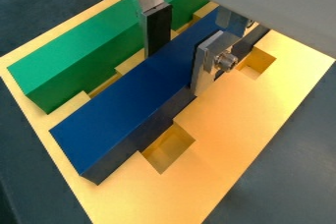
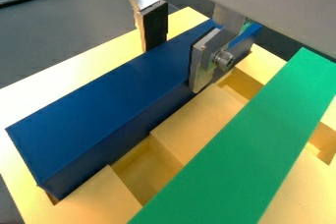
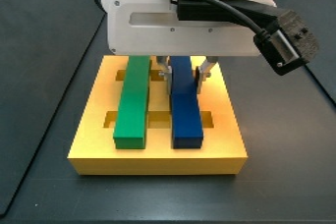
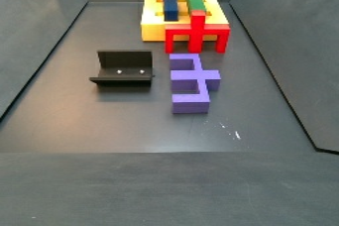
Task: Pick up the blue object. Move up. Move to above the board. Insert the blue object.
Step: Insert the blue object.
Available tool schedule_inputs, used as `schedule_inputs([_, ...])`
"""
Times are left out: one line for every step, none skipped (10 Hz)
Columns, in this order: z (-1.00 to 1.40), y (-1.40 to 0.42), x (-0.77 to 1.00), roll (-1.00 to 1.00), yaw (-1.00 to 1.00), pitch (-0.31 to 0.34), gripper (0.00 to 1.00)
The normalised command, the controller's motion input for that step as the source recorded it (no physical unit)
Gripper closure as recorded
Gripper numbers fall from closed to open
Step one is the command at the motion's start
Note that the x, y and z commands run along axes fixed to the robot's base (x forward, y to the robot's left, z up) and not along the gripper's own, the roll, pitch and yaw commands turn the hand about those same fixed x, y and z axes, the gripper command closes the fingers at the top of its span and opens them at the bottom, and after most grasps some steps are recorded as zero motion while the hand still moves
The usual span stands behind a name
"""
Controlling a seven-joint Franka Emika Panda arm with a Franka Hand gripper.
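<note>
The blue object (image 1: pixel 118 110) is a long royal-blue bar lying in a groove of the yellow board (image 1: pixel 250 120), parallel to the green bar. It shows in both wrist views (image 2: pixel 98 130) and both side views (image 3: pixel 187 110) (image 4: pixel 172 5). My gripper (image 1: pixel 182 51) (image 2: pixel 179 46) straddles the bar near its middle, with one finger on each long side and the pads against it. In a side view the gripper (image 3: pixel 187 69) hangs straight down over the board (image 3: pixel 157 159). The bar's top sits level with the green bar's.
The green bar (image 3: pixel 132 100) (image 1: pixel 73 51) lies in the neighbouring groove. In a side view a red piece (image 4: pixel 199 34) stands at the board's near edge, a purple block (image 4: pixel 192 81) lies in front of it, and the fixture (image 4: pixel 122 66) stands to the left.
</note>
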Motion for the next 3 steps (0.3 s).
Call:
schedule_inputs([-0.4, 0.0, 0.01, 0.0, -0.01, 0.0, 1.0])
schedule_inputs([-0.26, 0.0, 0.0, 0.0, 0.0, 0.0, 1.0])
schedule_inputs([0.0, 0.0, 0.0, 0.0, 0.0, 0.0, 1.0])
